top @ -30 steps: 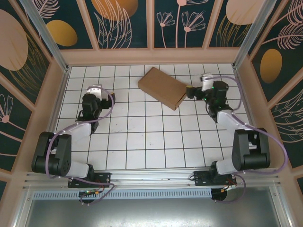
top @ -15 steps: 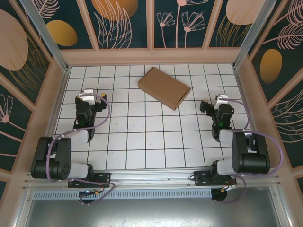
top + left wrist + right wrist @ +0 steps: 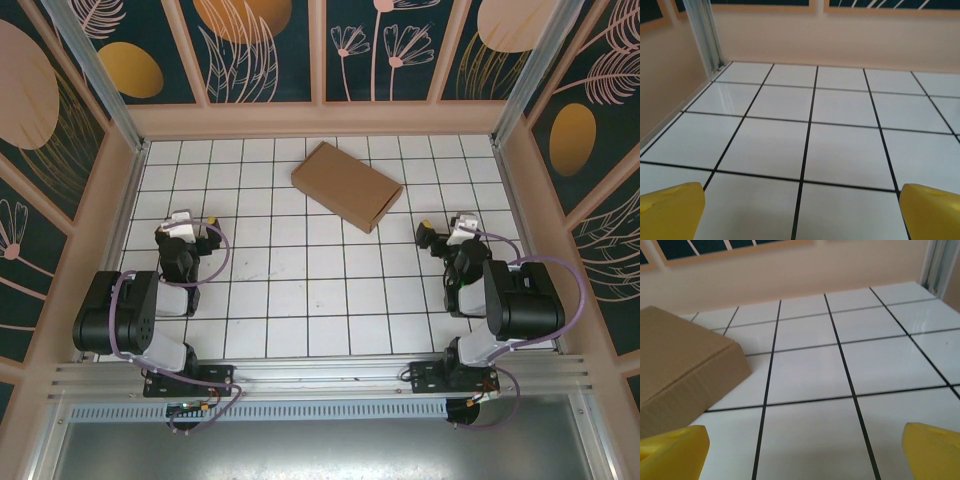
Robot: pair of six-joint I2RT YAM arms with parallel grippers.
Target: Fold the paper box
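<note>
In the top view we see the paper box [image 3: 347, 185] lying flat on the far middle of the white gridded table [image 3: 300, 290], turned at an angle, and nothing touches it. The left gripper [image 3: 184, 224] is at the near left and the right gripper [image 3: 447, 233] at the near right. Both are well apart from the box, the right one nearer to it. In the left wrist view the two yellow fingers [image 3: 671, 210] stand wide apart over the bare table and hold nothing. In the right wrist view the fingers [image 3: 671, 452] are also spread wide and empty, and the box lies ahead to the left with one side wall toward us. We judge that the corrugated cardboard is light and fairly stiff, but it can dent and it will slide easily on the smooth table. We would take hold at a lid edge or a side wall, while the other gripper presses the box down.
</note>
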